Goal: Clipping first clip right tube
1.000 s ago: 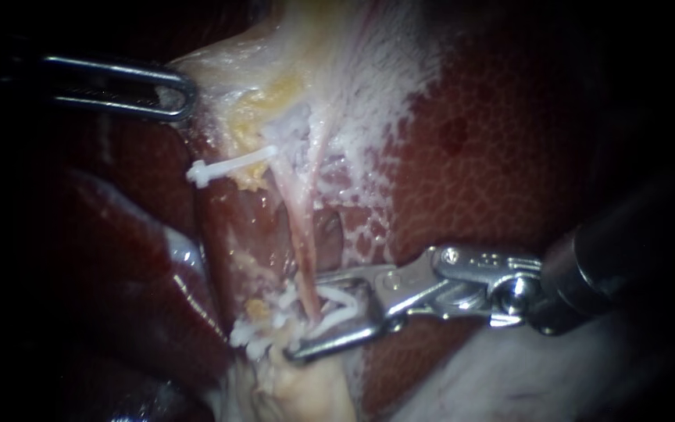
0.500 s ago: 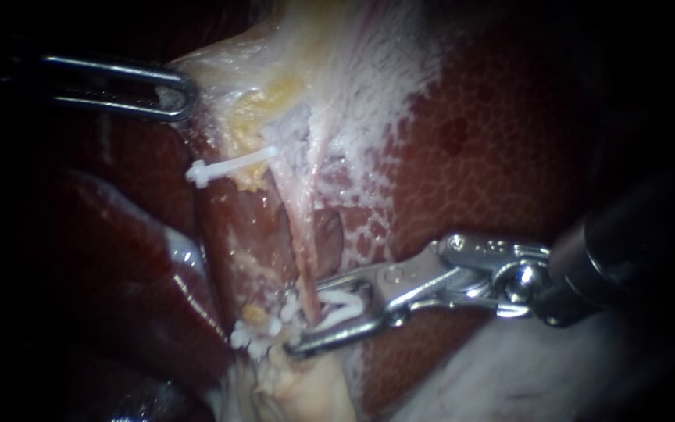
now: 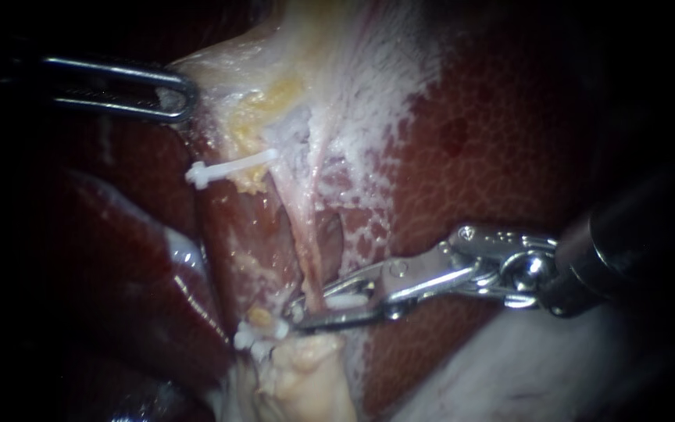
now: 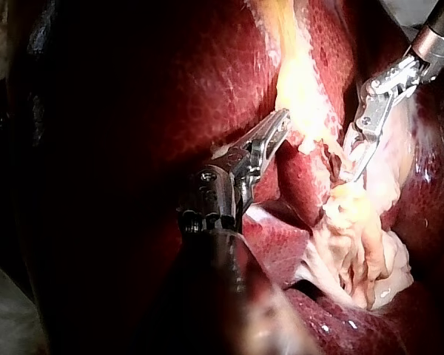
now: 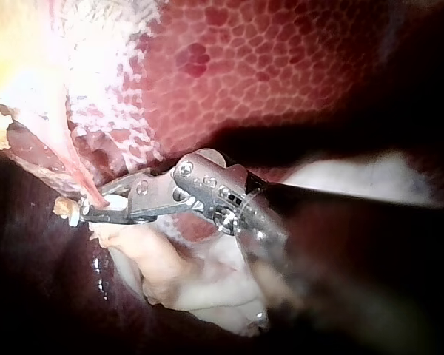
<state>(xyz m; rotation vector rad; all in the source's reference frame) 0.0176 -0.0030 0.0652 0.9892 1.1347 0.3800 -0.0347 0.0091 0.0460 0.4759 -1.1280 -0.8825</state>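
Clip placement is judged to be under way. Right instrument point(image 3: 300, 311) is brought in across the liver point(image 3: 494, 156), its tool clenched on a white clip point(image 3: 347, 298) that straddles the pink tube point(image 3: 304, 242) at its lower end, just above a pale lump of tissue point(image 3: 306, 375). Left instrument point(image 3: 187, 98) is clenched on pale tissue point(image 3: 291, 47) higher up, evidently so that the tube is held taut and exposed. Full closure of the clip cannot be confirmed.
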